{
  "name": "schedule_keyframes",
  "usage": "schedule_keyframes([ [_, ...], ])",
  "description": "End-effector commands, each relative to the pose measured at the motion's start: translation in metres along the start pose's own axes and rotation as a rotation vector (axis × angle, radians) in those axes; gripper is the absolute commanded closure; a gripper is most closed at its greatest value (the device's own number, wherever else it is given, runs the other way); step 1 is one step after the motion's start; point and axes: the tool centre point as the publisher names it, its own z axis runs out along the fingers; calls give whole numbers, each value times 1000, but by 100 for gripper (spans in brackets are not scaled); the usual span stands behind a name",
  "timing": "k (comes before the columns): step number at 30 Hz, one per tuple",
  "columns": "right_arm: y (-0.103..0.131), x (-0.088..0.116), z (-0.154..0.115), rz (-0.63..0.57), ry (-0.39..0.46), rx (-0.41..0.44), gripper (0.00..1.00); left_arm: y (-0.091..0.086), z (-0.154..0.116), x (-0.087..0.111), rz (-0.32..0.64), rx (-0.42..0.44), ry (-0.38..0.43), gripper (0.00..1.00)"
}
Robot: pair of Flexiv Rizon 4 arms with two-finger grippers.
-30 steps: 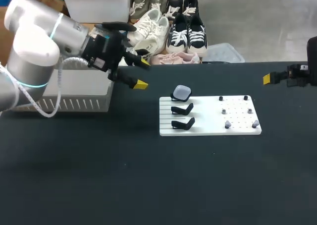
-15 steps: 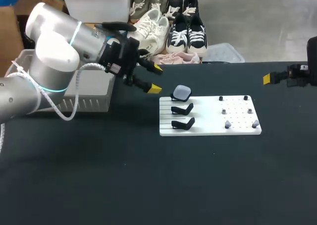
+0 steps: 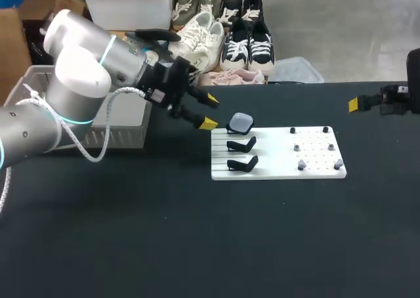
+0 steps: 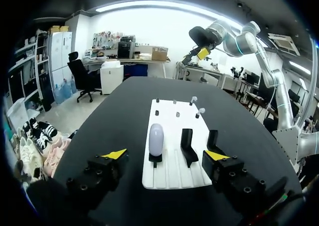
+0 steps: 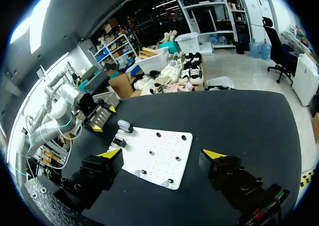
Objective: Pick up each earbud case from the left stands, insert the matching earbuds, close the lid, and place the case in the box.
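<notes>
Case: here it is, the pale rounded case (image 3: 241, 121), perched on the farthest of three black stands at the board's far left corner. It looks closed.
Case and left hand: the left hand (image 3: 209, 111) hangs just beside that corner, on the case's left in the head view. It is near the case and not touching it. From the left wrist view the case stands straight ahead of the hand, in line with the gap between the fingers and well beyond their yellow tips.
Left hand: fingers (image 4: 113, 154) spread wide, one to each side, gripping nothing.
Stands: the other two stands (image 3: 242, 144) sit in a row to the right of the case as the left wrist sees it, black and hooked. In the head view they are the nearer ones.
Board: a white board (image 3: 278, 176) lies flat on the tabletop, with the stands on its left part and the pegs on its right.
Earbuds: two pale earbuds (image 3: 301, 165) sit along the board's near right edge, well apart from the case. Dark pegs (image 3: 296, 147) dot the area around them.
Box: a pale slatted box (image 3: 118, 139) sits at the tabletop's left, behind the left arm (image 3: 72, 94) and well apart from the case.
Right hand: the right hand (image 5: 162, 155) is way over at the tabletop's right edge, well apart from the board. Its fingers are spread and grip nothing.
Tabletop: black (image 3: 197, 232), carrying the board in its middle.
</notes>
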Motion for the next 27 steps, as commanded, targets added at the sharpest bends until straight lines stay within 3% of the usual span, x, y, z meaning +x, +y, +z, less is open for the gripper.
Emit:
schedule_keyframes([
  [1, 0, 0, 0, 0, 0, 0, 0, -7, 11, 0, -5, -23, -12, 0],
  [9, 0, 0, 0, 0, 0, 0, 0, -8, 24, 1, 8, -26, -22, 0],
  [27, 0, 0, 0, 0, 0, 0, 0, 16, 46, -2, 12, -51, -41, 0],
])
